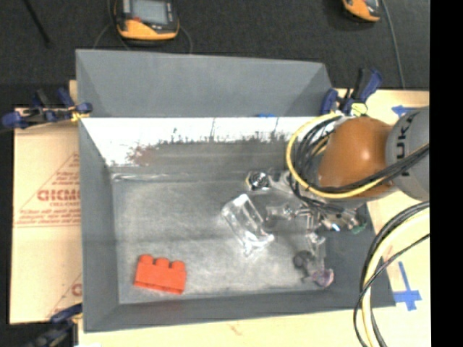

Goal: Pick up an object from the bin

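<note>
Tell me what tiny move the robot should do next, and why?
Probably ease the end effector straight down a little. It seems to hang just above a small purplish thing near the bin's lower right corner in the view, so that looks like the nearest catch. The clear plastic piece lies further left, and the orange brick is far off at the lower left.

Grey metal bin (pixel 98 215): matt walls; dull, scuffed floor; pale scratched streaks along the far wall.
Orange-red studded plastic brick (pixel 160 274): smooth, with a soft sheen.
Clear angular plastic piece (pixel 244 223): transparent, glossy, bright with reflections.
Orange domed cover (pixel 354 154) on the arm's wrist: smooth, glossy.
</note>
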### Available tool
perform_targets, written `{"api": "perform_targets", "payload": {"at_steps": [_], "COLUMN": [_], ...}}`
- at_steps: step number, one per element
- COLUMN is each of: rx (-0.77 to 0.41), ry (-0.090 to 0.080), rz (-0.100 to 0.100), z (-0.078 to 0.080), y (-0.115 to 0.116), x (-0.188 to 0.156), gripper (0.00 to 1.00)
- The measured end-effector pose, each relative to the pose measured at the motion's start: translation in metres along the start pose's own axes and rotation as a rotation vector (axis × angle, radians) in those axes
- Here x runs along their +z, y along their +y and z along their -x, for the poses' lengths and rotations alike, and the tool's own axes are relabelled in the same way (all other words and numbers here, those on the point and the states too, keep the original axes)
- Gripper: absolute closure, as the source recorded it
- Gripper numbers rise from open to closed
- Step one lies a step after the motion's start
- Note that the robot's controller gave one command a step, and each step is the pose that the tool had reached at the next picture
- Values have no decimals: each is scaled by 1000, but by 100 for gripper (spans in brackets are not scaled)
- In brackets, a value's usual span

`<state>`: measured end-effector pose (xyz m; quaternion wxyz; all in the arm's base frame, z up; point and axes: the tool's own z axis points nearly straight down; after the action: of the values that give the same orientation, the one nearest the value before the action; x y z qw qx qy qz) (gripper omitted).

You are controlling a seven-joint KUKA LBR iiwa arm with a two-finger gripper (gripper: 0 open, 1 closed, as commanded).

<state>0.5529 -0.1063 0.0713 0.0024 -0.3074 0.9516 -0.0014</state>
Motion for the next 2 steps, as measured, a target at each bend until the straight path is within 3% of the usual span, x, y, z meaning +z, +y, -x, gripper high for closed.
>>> {"api": "perform_targets", "payload": {"at_steps": [1,2], "rx": [-328,-392], "ry": [0,-7], "rz": [2,18], "z": [-57,-65], "y": [38,20], "x": [0,0], "gripper": [0,0]}}
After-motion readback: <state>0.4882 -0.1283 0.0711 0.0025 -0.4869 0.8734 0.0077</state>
